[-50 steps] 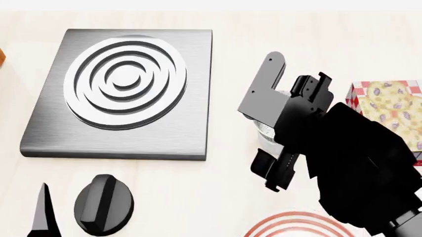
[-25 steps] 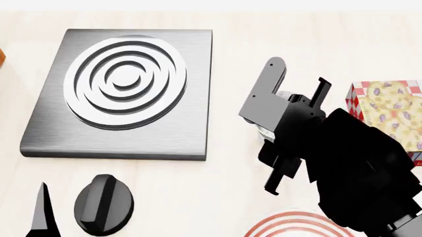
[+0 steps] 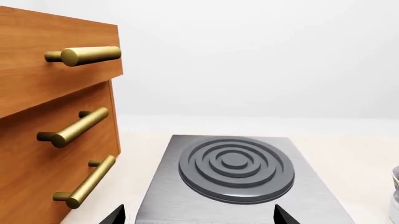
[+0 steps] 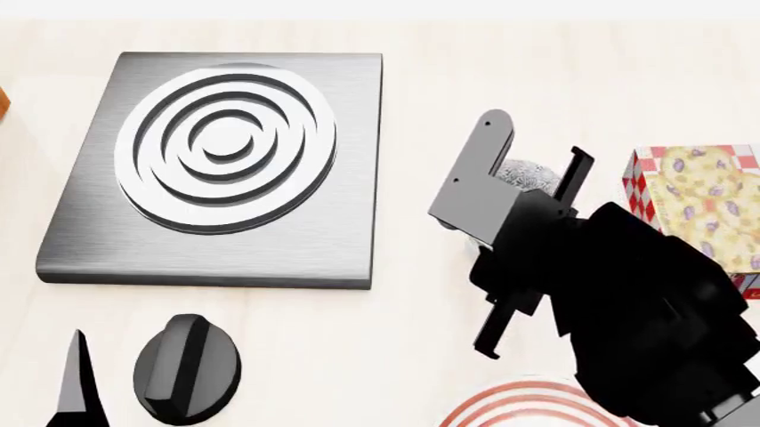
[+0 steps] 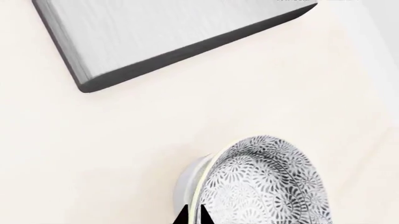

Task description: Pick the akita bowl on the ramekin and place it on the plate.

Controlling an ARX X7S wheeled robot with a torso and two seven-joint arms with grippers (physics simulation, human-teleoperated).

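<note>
The akita bowl [image 5: 268,184], grey-speckled with a pale rim, is tilted on its side in the right wrist view. My right gripper [image 5: 192,217] is shut on its rim, one fingertip on each side. A pale glossy wall [image 5: 186,179] shows right behind the bowl; I cannot tell whether it is the ramekin. From the head camera only a speckled patch of the bowl [image 4: 524,173] shows above my right arm [image 4: 618,285]. The plate [image 4: 522,405], white with red rings, peeks out at the near edge, partly under that arm. My left gripper [image 3: 198,217] is open, holding nothing.
A grey square burner plate [image 4: 226,160] with raised rings lies at the left. A wooden drawer cabinet [image 3: 50,116] with brass handles stands beside it. A red-checked box [image 4: 700,205] sits at the right. My left arm's black parts [image 4: 184,369] are at the near left.
My right gripper has moved slightly toward me with the bowl. The speckled patch now shows higher in the head view. The left arm has not moved.
</note>
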